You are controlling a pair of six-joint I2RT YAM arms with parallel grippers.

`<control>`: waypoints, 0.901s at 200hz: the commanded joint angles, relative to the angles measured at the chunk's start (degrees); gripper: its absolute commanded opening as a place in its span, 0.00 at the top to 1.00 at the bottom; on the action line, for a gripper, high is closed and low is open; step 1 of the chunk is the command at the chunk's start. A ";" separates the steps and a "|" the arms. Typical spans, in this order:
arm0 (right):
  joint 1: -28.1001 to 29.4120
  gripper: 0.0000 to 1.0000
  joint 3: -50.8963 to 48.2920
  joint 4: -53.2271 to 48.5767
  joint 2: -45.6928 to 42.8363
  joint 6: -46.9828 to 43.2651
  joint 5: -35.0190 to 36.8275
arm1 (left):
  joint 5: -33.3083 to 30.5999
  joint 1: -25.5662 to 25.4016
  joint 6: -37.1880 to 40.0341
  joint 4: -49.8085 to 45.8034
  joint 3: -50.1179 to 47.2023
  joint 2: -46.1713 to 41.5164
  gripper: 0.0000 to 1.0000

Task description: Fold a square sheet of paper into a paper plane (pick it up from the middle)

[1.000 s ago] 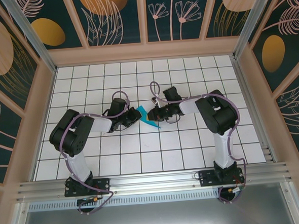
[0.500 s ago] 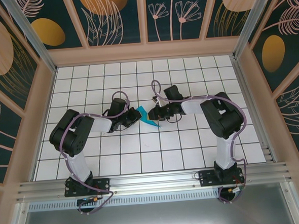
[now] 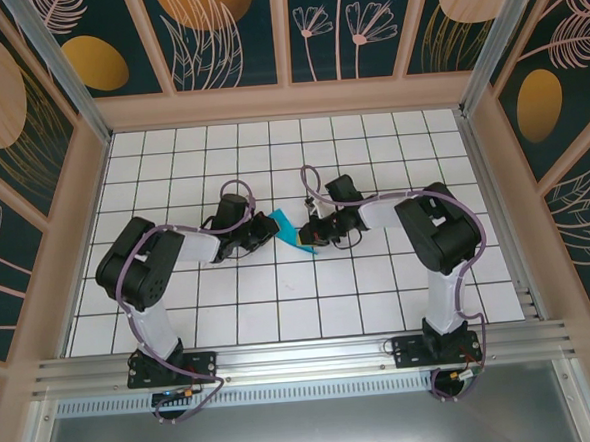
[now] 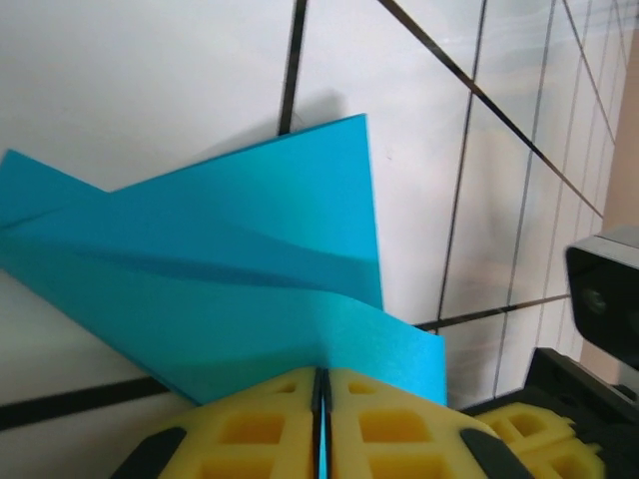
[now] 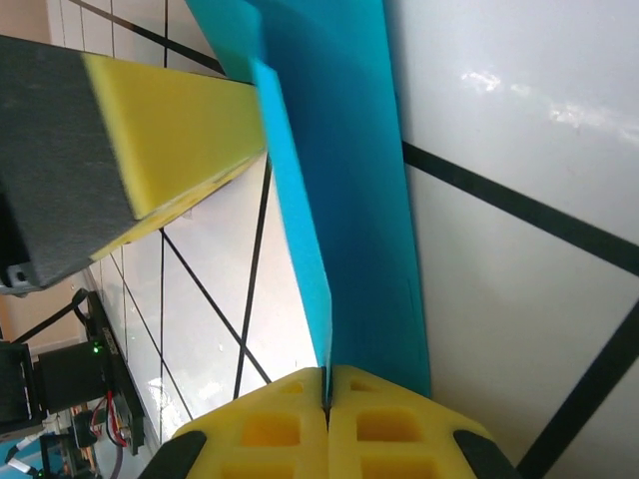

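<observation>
Currently my left claw (image 4: 321, 397) is pressed together on one edge of the folded teal sheet (image 4: 240, 264), my right claw (image 5: 326, 391) pinching the opposite edge. Sheet sits mid-table between them, one flap raised. Bare grid tiles (image 3: 281, 312) all round, walls (image 3: 288, 101) well apart.

No legible text, label, brand, number or sign on any surface.

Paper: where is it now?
Top view: paper is mid-table, held between the left end effector on its left and the right end effector on its right, both shut on it.
</observation>
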 commanded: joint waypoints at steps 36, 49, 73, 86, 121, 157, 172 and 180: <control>-0.18 0.95 -2.09 0.14 3.28 -2.09 1.68 | 5.25 -0.31 0.28 6.17 -2.08 -4.78 0.80; -0.27 0.94 -2.30 0.39 3.32 -1.90 1.90 | 5.88 -0.61 0.17 6.84 -2.14 -4.49 0.80; -0.70 0.93 -2.49 0.73 2.96 -1.40 2.25 | 6.40 -1.34 0.33 7.51 -2.08 -3.69 0.80; -0.79 0.92 -2.55 0.81 2.89 -1.29 2.22 | 6.46 -1.63 0.25 7.83 -2.08 -2.95 0.80; -0.88 0.89 -2.50 0.30 3.33 -1.29 3.24 | 7.21 -2.23 0.27 7.87 -0.60 -0.25 0.80; -0.86 0.86 -2.48 0.07 3.39 -1.38 3.78 | 4.18 -2.46 0.21 4.34 0.52 1.24 0.83; -0.84 0.86 -2.52 -0.04 3.45 -1.46 4.04 | 2.49 -2.47 0.43 2.31 0.82 1.31 0.84; -0.88 0.86 -2.57 -0.26 3.52 -1.59 4.18 | 1.85 -2.47 0.38 1.73 0.95 1.39 0.84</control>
